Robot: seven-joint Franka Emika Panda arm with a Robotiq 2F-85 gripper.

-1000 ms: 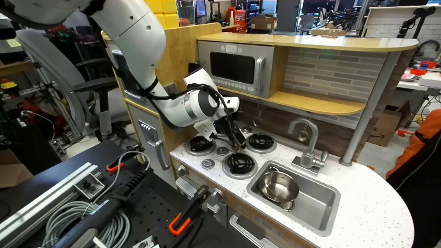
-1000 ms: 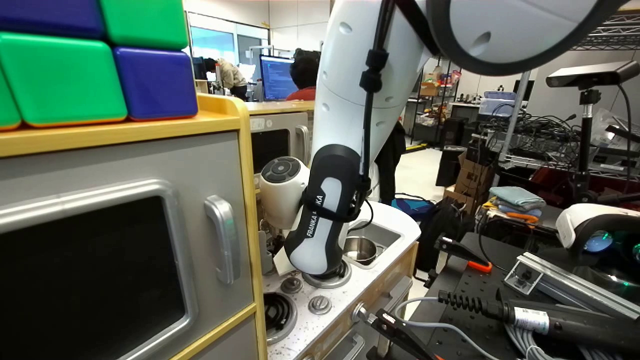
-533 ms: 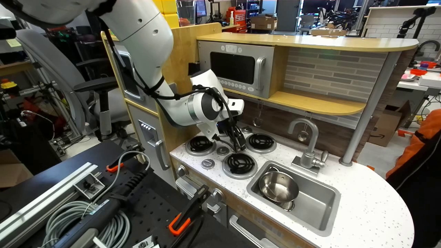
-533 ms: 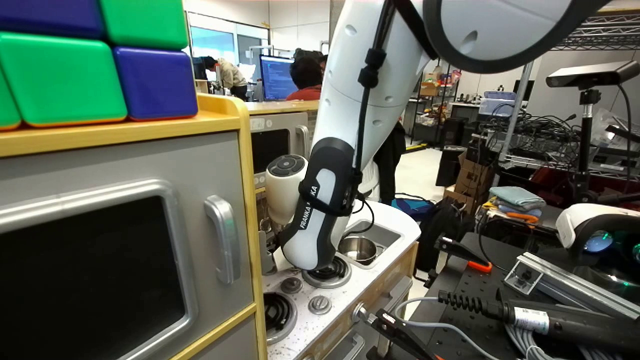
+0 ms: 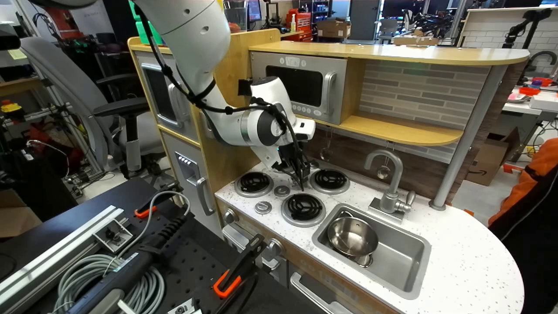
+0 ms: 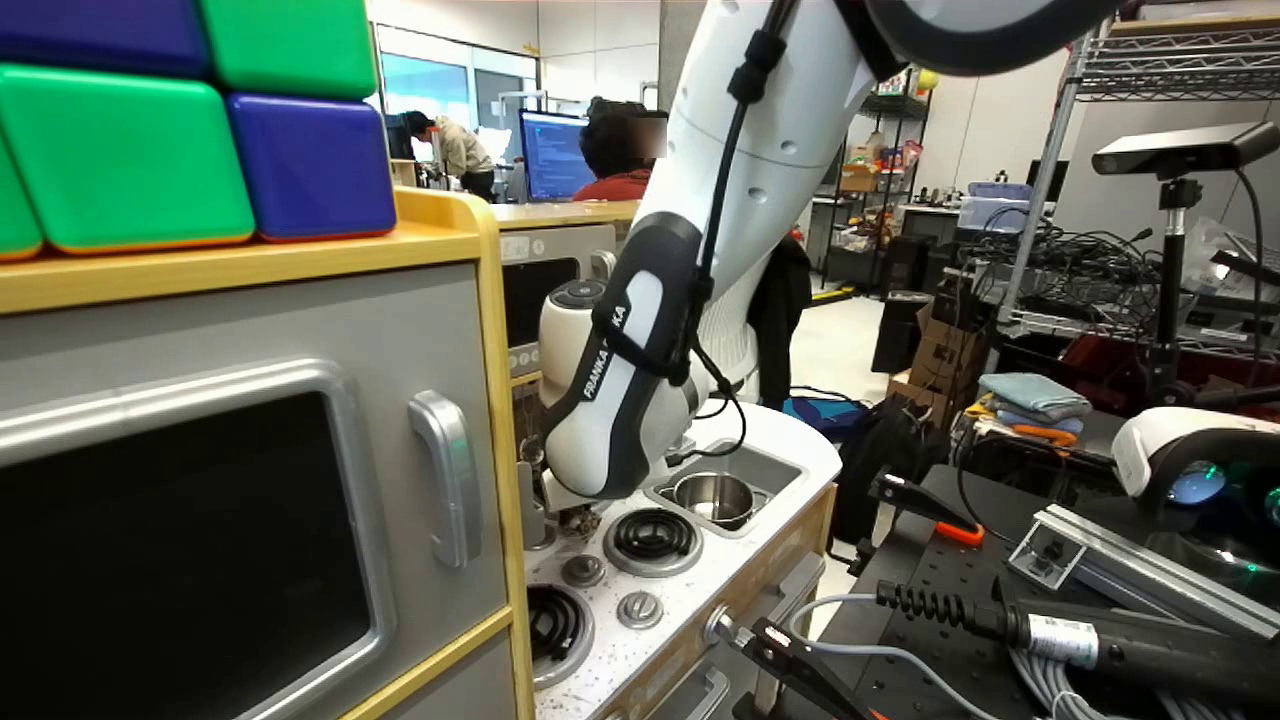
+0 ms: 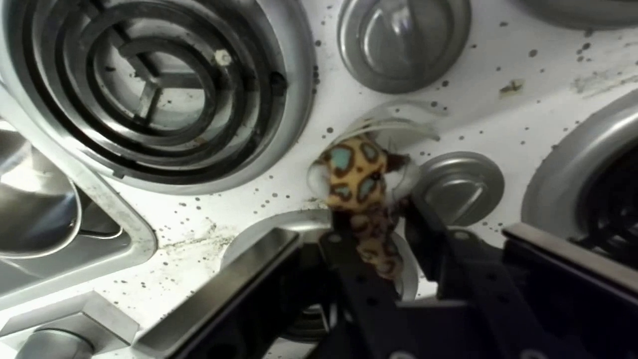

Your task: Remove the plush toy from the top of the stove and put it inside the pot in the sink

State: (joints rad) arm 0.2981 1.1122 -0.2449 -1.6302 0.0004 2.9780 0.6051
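In the wrist view the plush toy, tan-yellow with dark-ringed spots, sits between the black fingers of my gripper. They are shut on its narrower part, and its wider spotted end sticks out past the fingertips. Toy and fingers appear to be just above the stove, among its burners and knobs. My gripper also shows in an exterior view, where the toy is too small to make out. The round steel pot stands at the near end of the grey sink, its open top facing up.
A curved faucet rises behind the sink. The toy microwave and a wooden shelf overhang the back of the cooktop. A tall oven cabinet stands beside the stove. Clamps, cable and tools lie on the black table in front.
My arm has tilted somewhat, and the gripper has stayed just above the stove. In an exterior view more of the front burner and the sink is uncovered.
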